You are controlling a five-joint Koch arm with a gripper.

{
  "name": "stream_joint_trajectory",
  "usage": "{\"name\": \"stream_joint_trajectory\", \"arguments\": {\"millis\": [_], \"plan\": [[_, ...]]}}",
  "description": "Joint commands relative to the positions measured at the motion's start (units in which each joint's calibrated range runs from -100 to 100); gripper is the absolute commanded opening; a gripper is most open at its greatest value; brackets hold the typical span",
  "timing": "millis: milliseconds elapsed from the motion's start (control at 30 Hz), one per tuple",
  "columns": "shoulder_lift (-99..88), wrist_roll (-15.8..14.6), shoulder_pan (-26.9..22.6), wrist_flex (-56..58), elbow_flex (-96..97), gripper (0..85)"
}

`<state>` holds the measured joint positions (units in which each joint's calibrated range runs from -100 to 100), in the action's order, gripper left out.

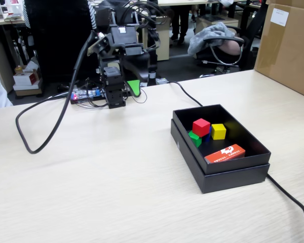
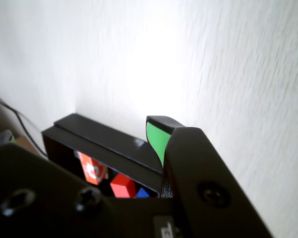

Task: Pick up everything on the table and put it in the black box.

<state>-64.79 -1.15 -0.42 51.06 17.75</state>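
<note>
The black box (image 1: 233, 169) stands on the table (image 1: 91, 177) at the right of the fixed view. Inside it lie a red cube (image 1: 201, 126), a yellow cube (image 1: 218, 131) and a green cube (image 1: 194, 138), with the red one touching the green one. The wrist view looks over the box's rim (image 2: 104, 139) at the red cube (image 2: 122, 186) and a corner of a blue cube (image 2: 142, 193). My gripper (image 1: 131, 89) hangs folded at the arm's base, far back left of the box. It is open (image 2: 82, 136), and nothing lies between its green-padded fingers (image 2: 156, 140).
An orange-red card pack (image 1: 225, 153) leans in the box's near end. A brown carton (image 1: 289, 45) stands at the table's back right. One black cable (image 1: 40, 136) loops across the left of the table; another (image 1: 294, 202) runs past the box's right corner.
</note>
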Motion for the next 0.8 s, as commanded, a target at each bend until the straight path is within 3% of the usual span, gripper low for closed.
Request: {"name": "stream_joint_trajectory", "arguments": {"millis": [0,367,767], "plan": [[-11.5,0.0,0.6,-10.8,4.5,52.0],[-33.6,0.3,2.3,-22.7,31.6,53.5],[-35.2,1.8,2.8,-41.4,53.1,54.4]]}}
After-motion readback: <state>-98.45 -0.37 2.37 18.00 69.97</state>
